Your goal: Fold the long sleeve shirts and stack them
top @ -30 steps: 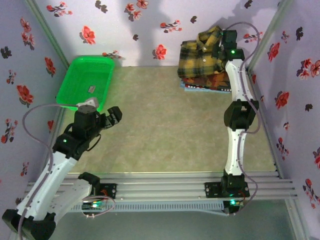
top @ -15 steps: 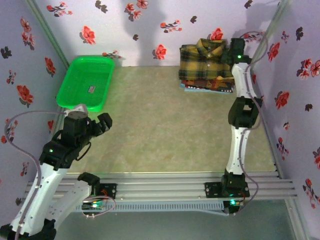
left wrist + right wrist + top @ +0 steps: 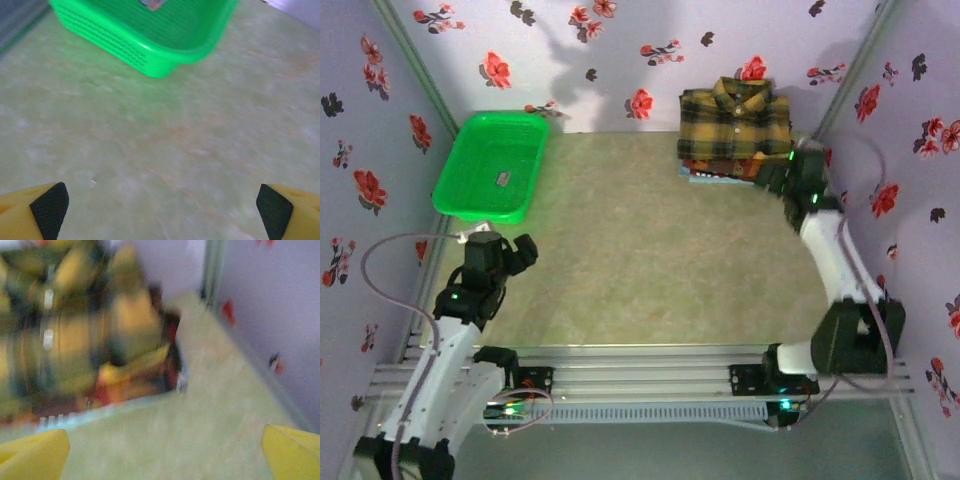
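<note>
Top external, right tool pointing at shirts

We can read no text, number or brand anywhere. The basket has a small grey tag on its floor. From above the tag is too small to make out. In the left wrist view it is cut off at the top edge and blurred. The shirts are too small from above for us to read any label, and they are smeared in the right wrist view.
</note>
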You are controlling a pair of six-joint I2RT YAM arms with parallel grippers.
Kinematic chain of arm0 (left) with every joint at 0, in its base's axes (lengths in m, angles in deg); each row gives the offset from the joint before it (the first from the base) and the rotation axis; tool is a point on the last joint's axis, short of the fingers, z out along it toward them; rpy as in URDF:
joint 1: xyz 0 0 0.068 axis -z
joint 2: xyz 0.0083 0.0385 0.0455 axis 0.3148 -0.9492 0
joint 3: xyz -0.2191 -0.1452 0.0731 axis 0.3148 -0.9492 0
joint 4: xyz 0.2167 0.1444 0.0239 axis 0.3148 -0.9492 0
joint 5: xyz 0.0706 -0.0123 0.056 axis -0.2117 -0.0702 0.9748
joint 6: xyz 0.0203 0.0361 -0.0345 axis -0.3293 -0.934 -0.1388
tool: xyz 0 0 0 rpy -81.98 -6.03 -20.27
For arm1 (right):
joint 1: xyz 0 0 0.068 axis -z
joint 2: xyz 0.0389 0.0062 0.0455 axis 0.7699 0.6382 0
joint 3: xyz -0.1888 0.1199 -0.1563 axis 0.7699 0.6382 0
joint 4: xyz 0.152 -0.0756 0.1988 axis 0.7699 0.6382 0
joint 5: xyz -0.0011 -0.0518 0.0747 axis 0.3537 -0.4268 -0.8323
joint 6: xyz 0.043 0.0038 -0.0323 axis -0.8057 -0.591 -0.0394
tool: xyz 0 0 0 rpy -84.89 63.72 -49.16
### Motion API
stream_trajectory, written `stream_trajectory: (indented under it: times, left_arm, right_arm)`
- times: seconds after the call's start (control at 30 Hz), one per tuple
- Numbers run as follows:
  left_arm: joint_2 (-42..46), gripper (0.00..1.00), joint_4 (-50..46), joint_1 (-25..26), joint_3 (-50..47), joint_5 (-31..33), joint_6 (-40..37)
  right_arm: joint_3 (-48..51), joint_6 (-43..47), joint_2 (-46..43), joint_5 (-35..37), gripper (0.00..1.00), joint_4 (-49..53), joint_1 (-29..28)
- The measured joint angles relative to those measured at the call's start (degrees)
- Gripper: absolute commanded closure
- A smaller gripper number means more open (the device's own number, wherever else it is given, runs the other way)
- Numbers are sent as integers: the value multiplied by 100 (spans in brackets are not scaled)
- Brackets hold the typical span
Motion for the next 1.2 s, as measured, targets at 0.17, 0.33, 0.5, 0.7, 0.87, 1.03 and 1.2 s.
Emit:
stream_trajectory:
  times: [0.17,0.33,0.5,0.7,0.87,1.03,1.2]
  left_arm:
    - [-778,0,1637,-699,-772,-26,-890]
    - [-1794,0,4400,-815,-1934,-98,-1808]
    - [-3469,0,6498,-887,-2151,-332,-2380]
    - [-4688,0,7663,-942,-1687,-846,-2712]
    - [-4686,0,7720,-1073,-1215,-973,-2708]
    - [-4688,0,7705,-1071,-1209,-1019,-2706]
    - [-4688,0,7700,-1071,-1211,-1038,-2708]
  right_arm:
    - [3112,308,-2308,385,1,-1123,-256]
    - [4044,350,-2306,1032,1,-2721,-160]
    - [4343,496,-363,1281,1,-5156,-151]
    - [3886,623,1753,1141,1,-6378,-116]
    - [3578,645,1659,1141,1,-6712,-90]
    - [3578,645,1652,1147,1,-6769,-92]
    - [3578,645,1652,1147,1,-6760,-94]
